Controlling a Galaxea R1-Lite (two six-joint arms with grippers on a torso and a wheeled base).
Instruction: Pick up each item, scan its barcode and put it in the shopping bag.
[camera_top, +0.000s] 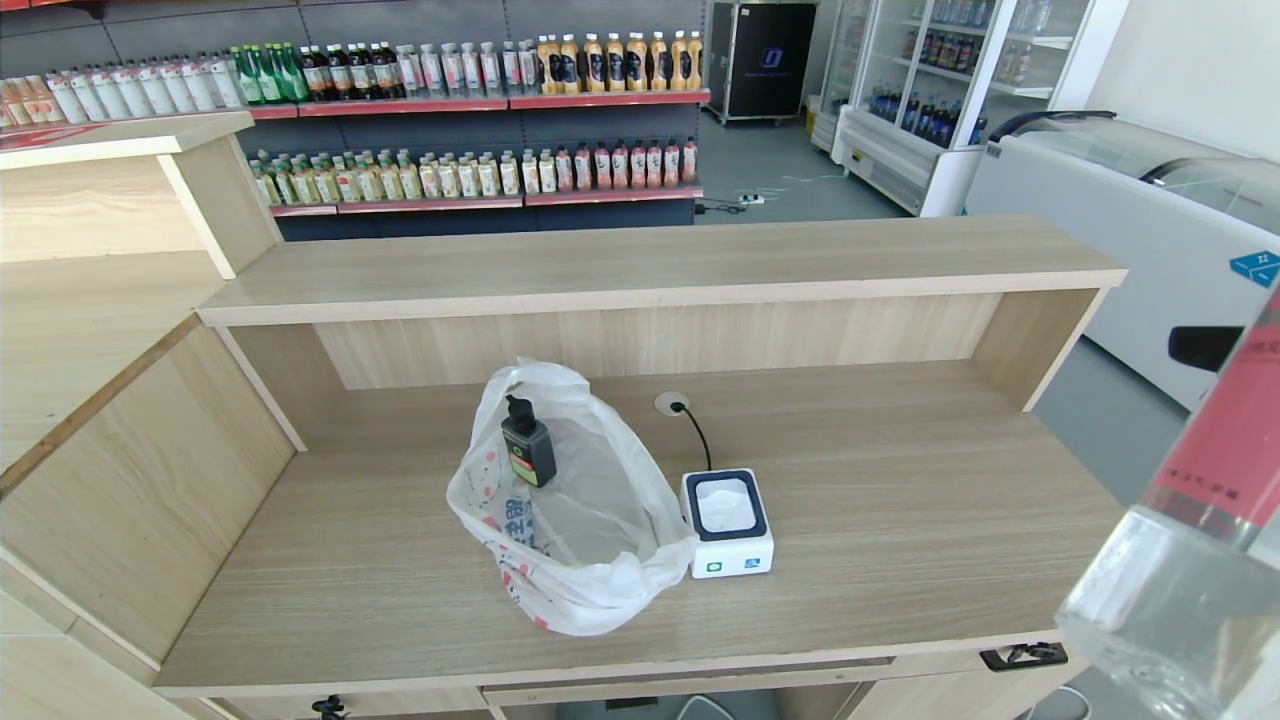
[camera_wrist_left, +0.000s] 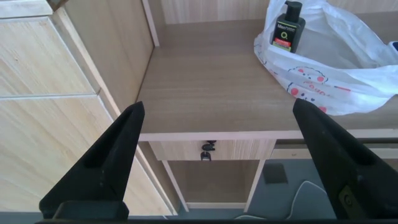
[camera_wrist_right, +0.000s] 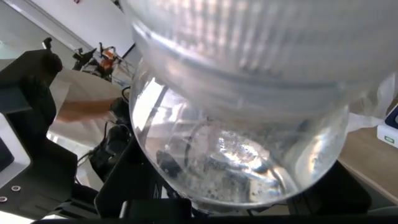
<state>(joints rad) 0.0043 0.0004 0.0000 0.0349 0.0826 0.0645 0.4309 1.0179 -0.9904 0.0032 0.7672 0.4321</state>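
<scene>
— While the left gripper hangs wide open and empty, what holds the bottle?
— The right gripper clamps it, raised right of the scanner and shopping bag.

**Bright, even shop light — soft shadows**

The shop was brightly and evenly lit, brightest on the white right-hand side. The counter carried only faint shadows beside the shopping bag and scanner. The scanner's window glared white. Highlights streaked the clear bottle — upright lines leaned outward at the head view's corners.
</scene>
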